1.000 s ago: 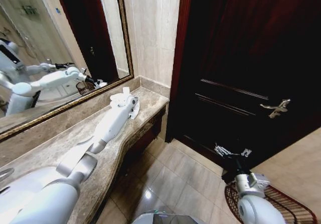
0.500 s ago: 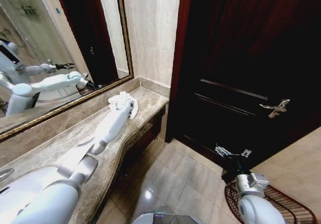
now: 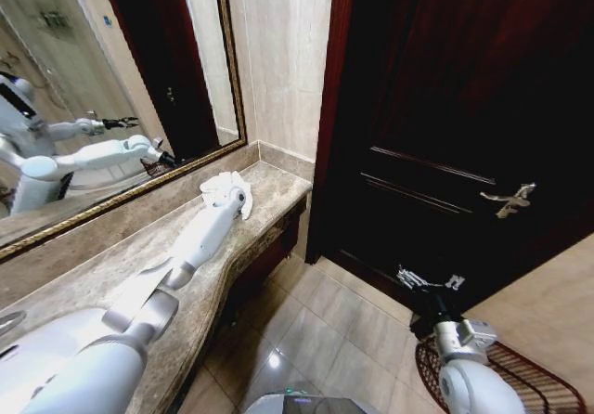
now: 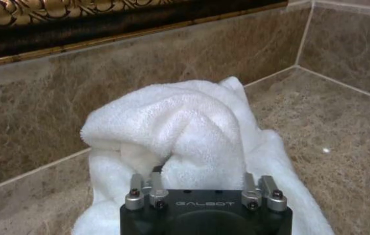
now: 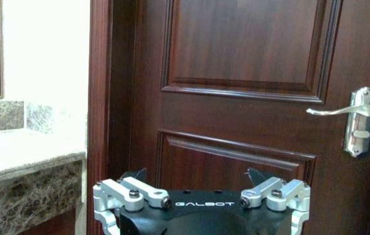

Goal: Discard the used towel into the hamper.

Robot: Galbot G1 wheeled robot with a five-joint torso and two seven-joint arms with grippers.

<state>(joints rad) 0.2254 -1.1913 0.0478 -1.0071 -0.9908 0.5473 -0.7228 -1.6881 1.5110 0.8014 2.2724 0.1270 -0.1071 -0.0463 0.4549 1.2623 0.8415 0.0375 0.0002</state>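
One soft, light towel (image 4: 191,132) bunches on the counter (image 4: 341,112); my left jaws (image 4: 201,188) straddle its raised fold, closure unclear; right jaws (image 3: 429,281) apart.

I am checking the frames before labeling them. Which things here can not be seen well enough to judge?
- Left end effector: in the left wrist view its fingertips are buried in the white towel on the counter; whether it grips cannot be told.
- Hamper: in the head view the bottom edge and the right arm cut it off; its inside is hidden.
- Right end effector: small against the dark door.
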